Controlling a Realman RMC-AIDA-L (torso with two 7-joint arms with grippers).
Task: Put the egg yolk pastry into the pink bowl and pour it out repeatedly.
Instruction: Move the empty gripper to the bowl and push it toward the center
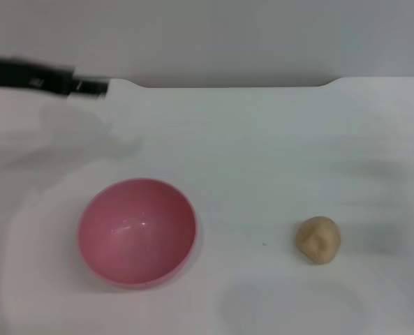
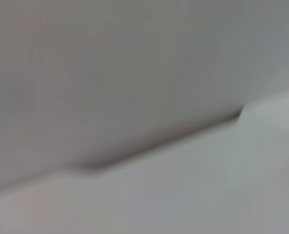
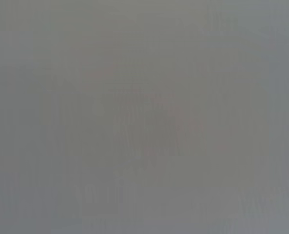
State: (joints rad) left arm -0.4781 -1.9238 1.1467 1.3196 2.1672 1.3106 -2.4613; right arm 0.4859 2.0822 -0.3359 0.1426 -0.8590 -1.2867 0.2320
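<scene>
The pink bowl (image 1: 137, 232) sits upright on the white worktop (image 1: 262, 146). The egg yolk pastry (image 1: 318, 239) lies well apart, to its right. The left pincer (image 1: 95, 87) is far behind the bowl; I cannot tell if it is open.

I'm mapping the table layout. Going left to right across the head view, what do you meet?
Left arm at the far left edge, then pink bowl, then egg yolk pastry.

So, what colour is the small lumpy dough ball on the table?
Pale tan-beige; the small lumpy dough ball shows best in the head view.
</scene>
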